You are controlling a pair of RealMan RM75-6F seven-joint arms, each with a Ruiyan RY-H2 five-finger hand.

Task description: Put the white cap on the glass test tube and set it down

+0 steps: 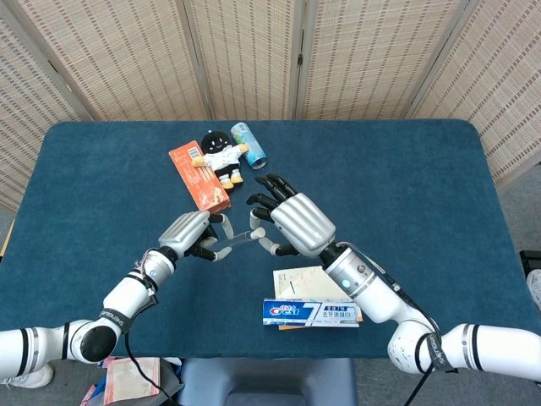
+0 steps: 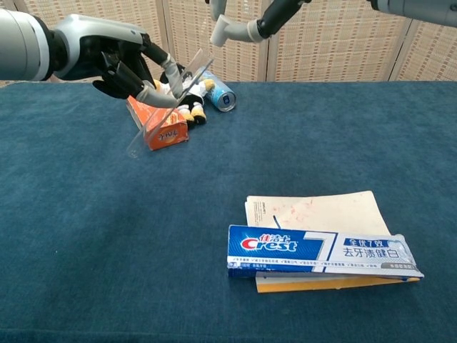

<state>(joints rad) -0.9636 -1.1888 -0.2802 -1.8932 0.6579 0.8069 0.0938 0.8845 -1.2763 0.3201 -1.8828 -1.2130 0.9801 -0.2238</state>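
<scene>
Left hand, lower left of centre in the head view, curled around the glass test tube, pinching it between thumb and fingers. Tube held aloft and slanted: in the chest view running from a rounded end at lower left up to an open mouth at upper right, clear of the table. Same left hand in the upper left of the chest view, dark fingers wrapped about the tube's middle.

Right hand just right of centre in the head view, back of the palm toward the camera, dark fingers spread toward the upper left, thumb and a finger closed on the white cap. Cap right beside the tube's mouth; touching or just apart, impossible to tell. In the chest view only the tips of the right hand along the top edge, white cap just above and right of the tube's open end, apparently not yet seated on it.

Further out, upper left of centre on the blue cloth: orange box, small doll lying against it, blue can on its side just right of the doll. Bottom centre: toothpaste box lying across a notebook, well apart from both hands.
</scene>
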